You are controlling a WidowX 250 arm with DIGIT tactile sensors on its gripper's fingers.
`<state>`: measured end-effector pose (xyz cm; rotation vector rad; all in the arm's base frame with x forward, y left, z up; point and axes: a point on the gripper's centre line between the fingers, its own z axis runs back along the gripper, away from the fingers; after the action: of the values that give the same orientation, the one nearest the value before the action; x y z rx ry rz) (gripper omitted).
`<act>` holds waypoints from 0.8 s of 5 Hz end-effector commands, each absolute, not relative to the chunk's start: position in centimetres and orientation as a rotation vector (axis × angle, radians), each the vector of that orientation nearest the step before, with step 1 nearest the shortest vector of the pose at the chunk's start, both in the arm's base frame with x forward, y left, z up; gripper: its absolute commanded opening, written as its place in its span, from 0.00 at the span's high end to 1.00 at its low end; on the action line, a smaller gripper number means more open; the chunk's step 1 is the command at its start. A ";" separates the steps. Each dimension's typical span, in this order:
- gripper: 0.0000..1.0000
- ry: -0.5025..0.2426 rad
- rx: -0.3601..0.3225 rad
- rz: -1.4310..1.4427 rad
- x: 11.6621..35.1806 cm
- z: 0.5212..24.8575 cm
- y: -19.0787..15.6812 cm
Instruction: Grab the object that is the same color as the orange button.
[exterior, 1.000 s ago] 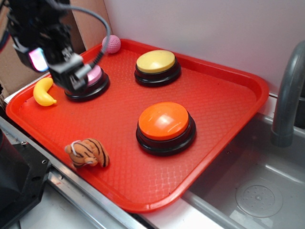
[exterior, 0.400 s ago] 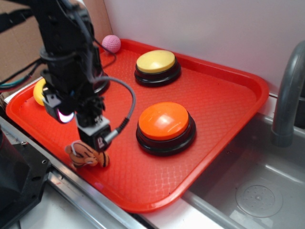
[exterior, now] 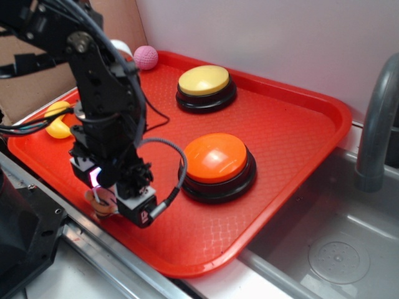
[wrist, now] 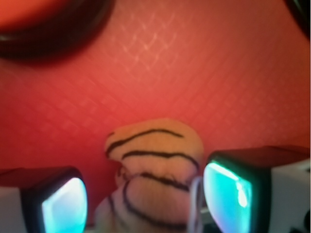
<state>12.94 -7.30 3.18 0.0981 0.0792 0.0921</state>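
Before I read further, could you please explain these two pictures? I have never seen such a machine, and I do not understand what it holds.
The black machine is a robot arm. One picture is taken from outside, the other from a camera on its wrist, looking down between the fingers of its gripper.

A red tray carries an orange button, a yellow button, a pink ball and a banana, partly hidden.

The gripper is open, with a small striped tiger toy between its fingers. It holds nothing yet; the right finger looks very near the toy.
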 end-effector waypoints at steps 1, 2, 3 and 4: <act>0.73 0.078 0.061 0.111 12.5 2.6 -7.2; 1.00 0.067 0.057 0.114 12.6 3.2 -7.2; 1.00 0.055 0.057 0.136 13.2 3.8 -7.0; 1.00 0.080 0.058 0.150 14.1 5.9 -6.2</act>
<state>13.49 -5.99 5.32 0.0763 0.1157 0.1524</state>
